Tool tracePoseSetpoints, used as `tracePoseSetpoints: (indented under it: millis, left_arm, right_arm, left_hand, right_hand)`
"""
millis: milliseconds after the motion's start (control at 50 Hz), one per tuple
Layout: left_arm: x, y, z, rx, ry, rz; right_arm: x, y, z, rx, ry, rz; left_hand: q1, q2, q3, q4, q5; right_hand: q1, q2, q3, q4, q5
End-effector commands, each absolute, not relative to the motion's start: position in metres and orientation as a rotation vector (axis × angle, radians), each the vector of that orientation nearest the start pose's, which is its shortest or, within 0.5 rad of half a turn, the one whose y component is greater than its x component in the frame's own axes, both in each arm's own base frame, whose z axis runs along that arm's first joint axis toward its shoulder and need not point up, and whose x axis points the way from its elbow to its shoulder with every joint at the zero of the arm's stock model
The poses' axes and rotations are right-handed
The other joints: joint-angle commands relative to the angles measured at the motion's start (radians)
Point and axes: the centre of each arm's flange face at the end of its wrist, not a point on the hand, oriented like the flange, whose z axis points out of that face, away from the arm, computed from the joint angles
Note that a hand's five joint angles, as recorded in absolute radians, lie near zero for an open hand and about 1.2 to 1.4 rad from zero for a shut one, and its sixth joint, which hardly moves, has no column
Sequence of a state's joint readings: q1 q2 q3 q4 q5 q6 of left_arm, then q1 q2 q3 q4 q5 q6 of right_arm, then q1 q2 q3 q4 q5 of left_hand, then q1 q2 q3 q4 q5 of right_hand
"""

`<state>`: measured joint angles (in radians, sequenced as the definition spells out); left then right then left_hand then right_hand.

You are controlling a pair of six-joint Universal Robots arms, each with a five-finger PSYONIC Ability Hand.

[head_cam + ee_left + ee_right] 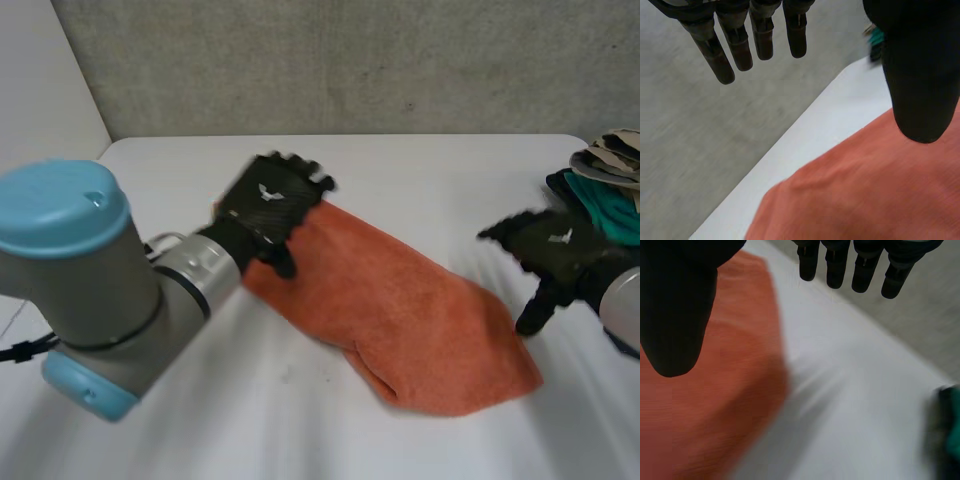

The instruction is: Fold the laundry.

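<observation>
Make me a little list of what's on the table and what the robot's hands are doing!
Table: white
Towel: orange, lying flat on the table
Left hand: open, above the towel's far end
Right hand: open, beside the towel's other end, not holding it
Clothes pile: teal and patterned, behind the right hand

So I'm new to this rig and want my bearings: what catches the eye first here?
An orange towel lies slantwise across the middle of the white table. The left hand hangs open over the towel's far end, and the right hand, also open, is beside its near end. A pile of laundry, teal and patterned cloth, sits at the table's right edge.
</observation>
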<state>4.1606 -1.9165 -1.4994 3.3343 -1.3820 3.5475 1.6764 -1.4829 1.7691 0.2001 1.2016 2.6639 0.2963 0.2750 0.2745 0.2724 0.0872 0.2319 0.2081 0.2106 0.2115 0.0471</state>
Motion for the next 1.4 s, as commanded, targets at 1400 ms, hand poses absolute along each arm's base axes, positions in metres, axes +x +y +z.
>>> tracePoseSetpoints:
  millis: [1400]
  left_arm:
    - [-0.298, -0.361, 0.195, 1.294, 1.802, -2.280]
  right_arm:
    - [0.251, -0.218, 0.228, -0.940, 2.097, -2.038]
  left_hand:
    - [1.100, 1.121, 1.122, 1.124, 1.135]
  right_hand:
    - [1.164, 1.188, 1.186, 1.185, 1.175]
